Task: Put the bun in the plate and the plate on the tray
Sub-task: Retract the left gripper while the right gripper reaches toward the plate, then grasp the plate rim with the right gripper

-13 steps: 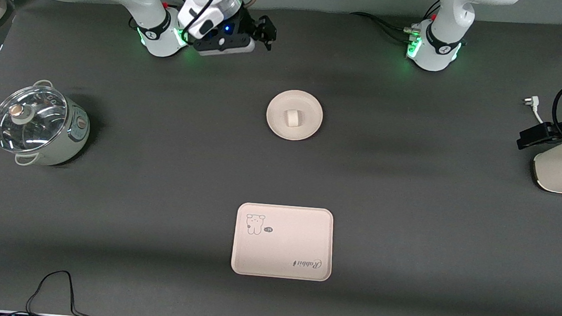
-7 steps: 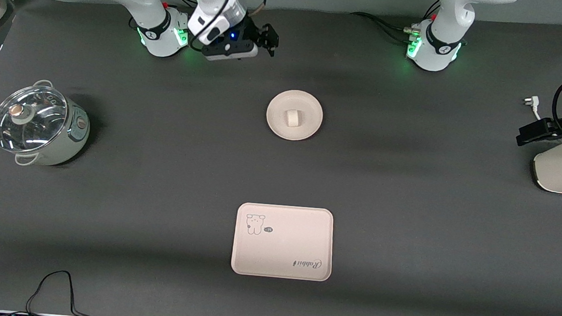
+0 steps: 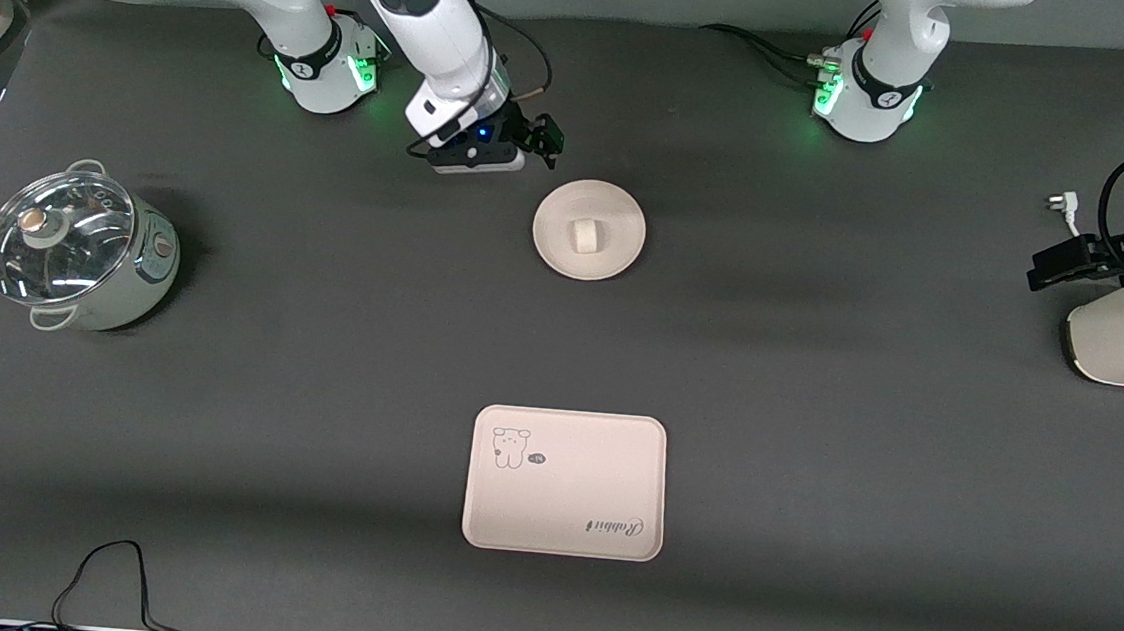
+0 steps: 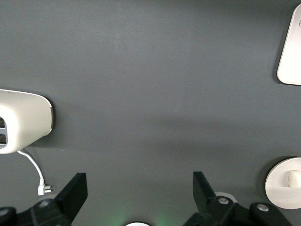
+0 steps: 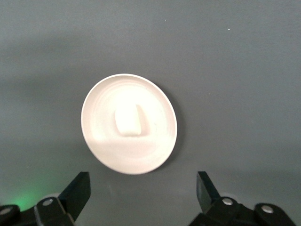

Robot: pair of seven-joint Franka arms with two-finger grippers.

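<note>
I take the plate (image 3: 589, 229) as my landmark: it sits on the dark table about midway between the two arm bases, and the bun (image 3: 584, 236) already lies in its middle, so the first half of the job looks done to me. The tray (image 3: 566, 482) lies well apart from the plate, nearer to the front camera and roughly in line with it, and it is bare. My right gripper (image 3: 544, 141) hangs well above the table close to the plate's rim on the side toward the robot bases, fingers spread wide with nothing between them; in the right wrist view the plate (image 5: 129, 123) and bun (image 5: 128, 120) sit centred ahead of those parted fingers. My left gripper (image 4: 138, 195) waits off at the left arm's end of the table, far from the plate, also spread wide and empty. What worries me is the rim pinch: the plate is shallow, so a grip on one edge could tilt it during the lift and let the smooth bun roll off. A shallow bite might also slip, or nudge the plate along the table instead of catching it.
</note>
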